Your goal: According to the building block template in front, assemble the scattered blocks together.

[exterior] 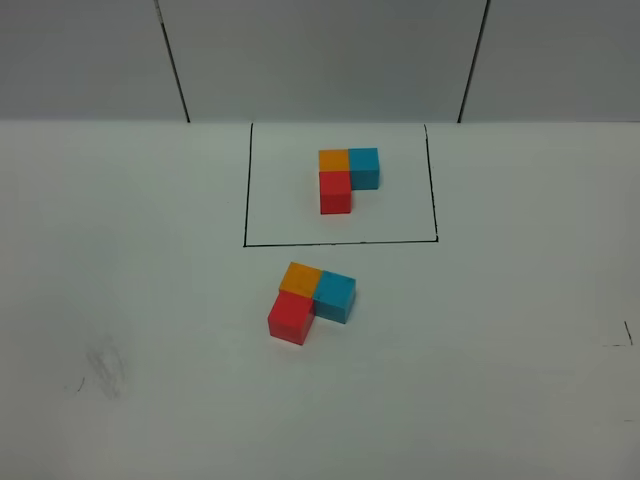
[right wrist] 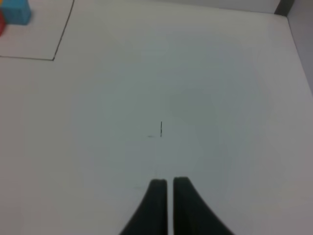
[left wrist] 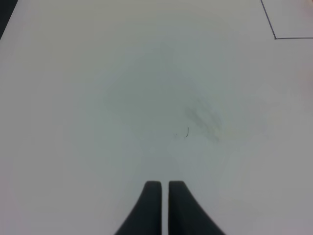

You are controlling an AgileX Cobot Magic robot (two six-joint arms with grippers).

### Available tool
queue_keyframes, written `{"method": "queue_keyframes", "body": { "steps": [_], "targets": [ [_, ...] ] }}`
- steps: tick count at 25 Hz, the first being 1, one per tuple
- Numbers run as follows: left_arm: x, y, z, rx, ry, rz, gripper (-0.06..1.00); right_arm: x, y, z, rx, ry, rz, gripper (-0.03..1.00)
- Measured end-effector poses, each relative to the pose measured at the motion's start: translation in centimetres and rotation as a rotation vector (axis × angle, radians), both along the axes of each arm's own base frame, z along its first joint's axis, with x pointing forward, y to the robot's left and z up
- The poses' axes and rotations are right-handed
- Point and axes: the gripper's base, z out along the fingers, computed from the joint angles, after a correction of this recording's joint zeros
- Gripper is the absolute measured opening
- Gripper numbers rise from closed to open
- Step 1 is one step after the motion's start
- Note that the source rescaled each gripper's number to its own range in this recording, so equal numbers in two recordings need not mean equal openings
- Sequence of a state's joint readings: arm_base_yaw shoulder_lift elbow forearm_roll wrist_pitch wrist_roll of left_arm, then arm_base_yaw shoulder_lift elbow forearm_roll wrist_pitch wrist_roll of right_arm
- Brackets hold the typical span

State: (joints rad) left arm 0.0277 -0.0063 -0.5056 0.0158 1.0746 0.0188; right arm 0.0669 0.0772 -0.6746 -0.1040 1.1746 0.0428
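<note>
Template (exterior: 346, 173), framed in black: orange, blue, red cubes joined in an L. Loose blocks (exterior: 310, 301) just in front, joined in the same L, slightly rotated.

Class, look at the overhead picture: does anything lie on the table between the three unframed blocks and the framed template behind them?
Nothing visible does. Between the scattered blocks and the building block template there is only bare white table and the near side of the drawn black frame, a flat line. Neither hand appears in that view.

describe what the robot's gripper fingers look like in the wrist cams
Only the fingertips show. The left gripper has two matte black fingers that are broad at the base, curve inward and narrow to blunt, squared tips. The right gripper looks the same: two plain black tapered fingers. No cables, markings or arm links appear in any view.
</note>
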Motion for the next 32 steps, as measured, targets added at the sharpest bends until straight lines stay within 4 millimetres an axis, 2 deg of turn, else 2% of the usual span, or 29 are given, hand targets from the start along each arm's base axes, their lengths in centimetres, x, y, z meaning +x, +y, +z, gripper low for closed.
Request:
{"method": "queue_keyframes", "body": {
  "steps": [3,9,17,32],
  "targets": [
    [0.0,0.0,0.0,0.000,0.000,0.000,0.00,-0.9,0.0,-1.6,0.049,-0.011,-0.024,0.00],
    [0.0,0.0,0.0,0.000,0.000,0.000,0.00,0.1,0.4,-3.6,0.085,0.055,-0.006,0.00],
    [0.0,0.0,0.0,0.000,0.000,0.000,0.00,1.0,0.3,-3.9,0.067,-0.008,-0.009,0.00],
    [0.0,0.0,0.0,0.000,-0.001,0.000,0.00,1.1,0.3,-3.9,0.060,-0.017,-0.004,0.00]
  ]
}}
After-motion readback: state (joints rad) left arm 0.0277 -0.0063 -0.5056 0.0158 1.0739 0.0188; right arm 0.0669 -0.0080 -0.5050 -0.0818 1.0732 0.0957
